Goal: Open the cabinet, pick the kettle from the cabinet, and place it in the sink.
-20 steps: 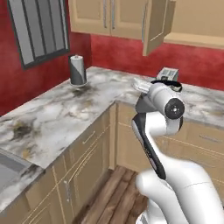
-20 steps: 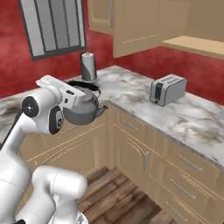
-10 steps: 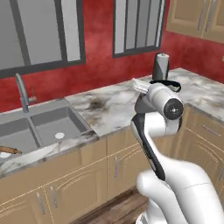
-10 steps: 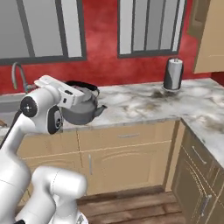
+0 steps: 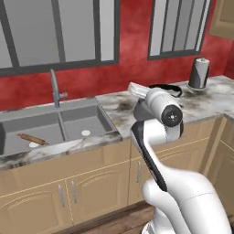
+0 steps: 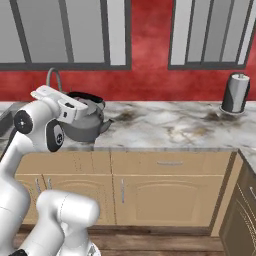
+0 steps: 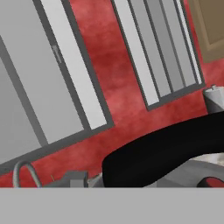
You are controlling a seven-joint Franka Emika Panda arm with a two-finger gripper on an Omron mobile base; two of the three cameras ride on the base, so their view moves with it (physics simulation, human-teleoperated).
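The hand [image 6: 75,102], left of centre, grips the kettle [image 6: 85,125] by its black handle; carry it level to the sink [image 5: 55,125] and lower gently.

Marble counter [image 6: 170,127] with grey canister [image 6: 235,93]

A home kitchen, rendered. A dark double-basin sink [image 5: 50,128] with an arched faucet [image 5: 55,87] sits in a marble counter [image 6: 170,125] over tan base cabinets [image 6: 165,192]. Behind the sink, grey-framed windows [image 5: 59,32] break a red wall [image 6: 150,45].
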